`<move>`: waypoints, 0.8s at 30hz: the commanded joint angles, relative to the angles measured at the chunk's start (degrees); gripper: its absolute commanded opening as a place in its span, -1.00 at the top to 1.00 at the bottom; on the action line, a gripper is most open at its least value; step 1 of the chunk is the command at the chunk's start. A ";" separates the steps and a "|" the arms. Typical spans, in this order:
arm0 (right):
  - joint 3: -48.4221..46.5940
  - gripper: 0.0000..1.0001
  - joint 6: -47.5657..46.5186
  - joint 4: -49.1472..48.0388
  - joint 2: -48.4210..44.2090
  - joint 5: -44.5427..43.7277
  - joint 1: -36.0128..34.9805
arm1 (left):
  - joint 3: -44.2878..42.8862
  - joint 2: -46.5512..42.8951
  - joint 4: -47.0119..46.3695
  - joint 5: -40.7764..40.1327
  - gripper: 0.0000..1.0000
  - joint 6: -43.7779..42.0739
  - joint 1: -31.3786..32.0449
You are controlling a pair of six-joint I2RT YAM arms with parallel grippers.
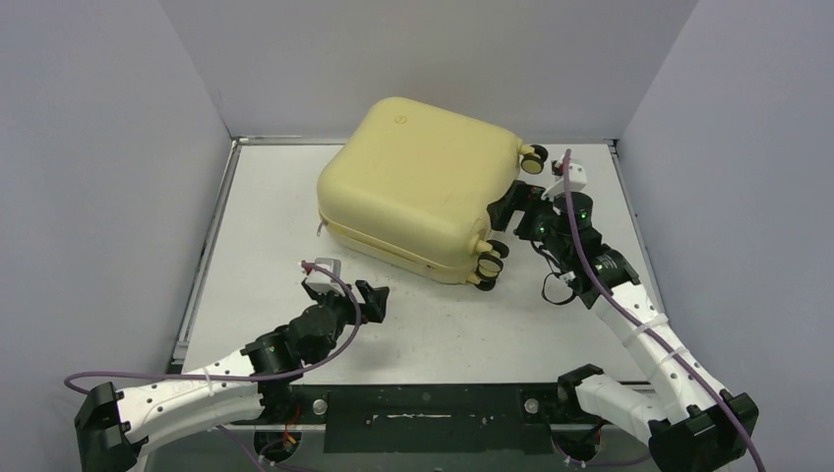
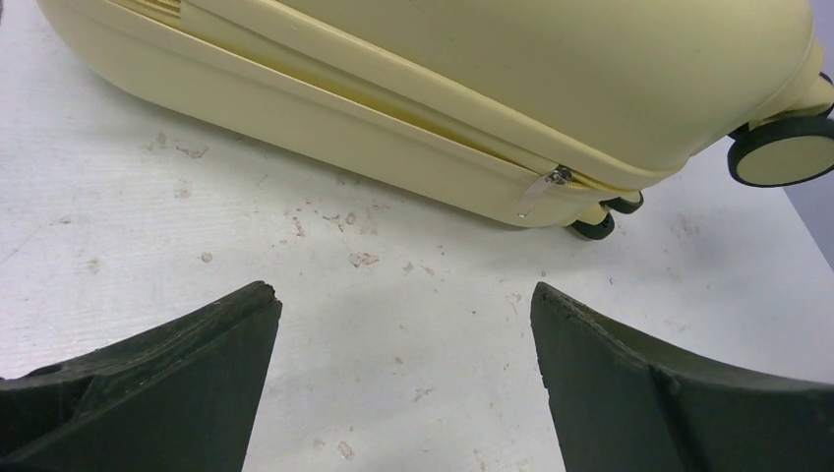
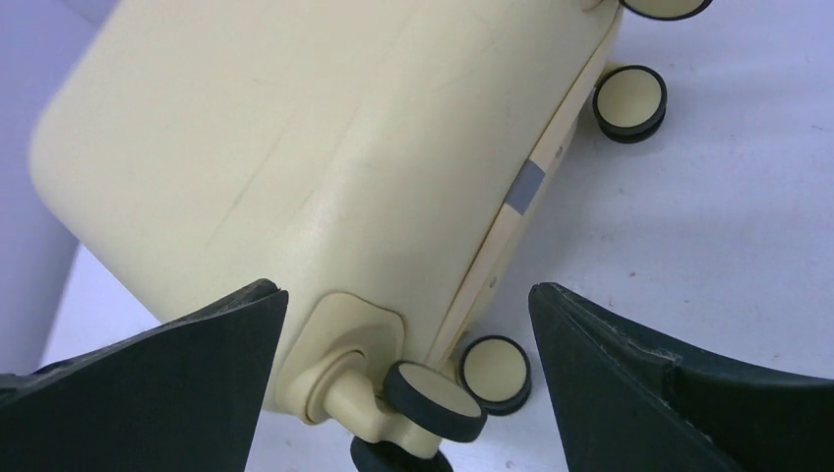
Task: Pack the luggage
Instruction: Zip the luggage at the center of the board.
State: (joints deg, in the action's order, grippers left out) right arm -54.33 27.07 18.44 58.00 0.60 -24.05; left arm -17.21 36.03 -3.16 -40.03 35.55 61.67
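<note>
Closed suitcase and both arms, seen from above and from each wrist. The luggage, a pale yellow hard-shell case, lies flat on the white table towards the far centre, both shells together. Its long axis runs roughly left to right, slightly skewed. The wheel end faces the robot's right and the zipped seam of one long side faces the near edge.

The right gripper is the nearer claw. It sits just beside the wheel end, jaws spread wide and holding nothing. In its wrist view a corner wheel shows between and beyond the fingers.

The left gripper stands apart from the near long side, with bare table between. It too is fully spread and empty. The case lies ahead of it, and a metal zipper pull hangs on the seam close to the wheel end, ahead and to the right of the claw.

Judged from this layout, opening the case probably turns on that pull. No articles for packing are visible.
</note>
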 commanded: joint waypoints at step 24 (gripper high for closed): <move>1.45 -1.00 43.67 -44.93 27.78 10.82 30.56 | 0.50 -0.85 -3.35 8.03 -0.95 2.52 -1.20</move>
State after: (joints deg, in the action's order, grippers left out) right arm -44.60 68.53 -18.44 82.46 9.76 6.48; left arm -17.19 35.40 -3.73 -33.12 37.12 60.90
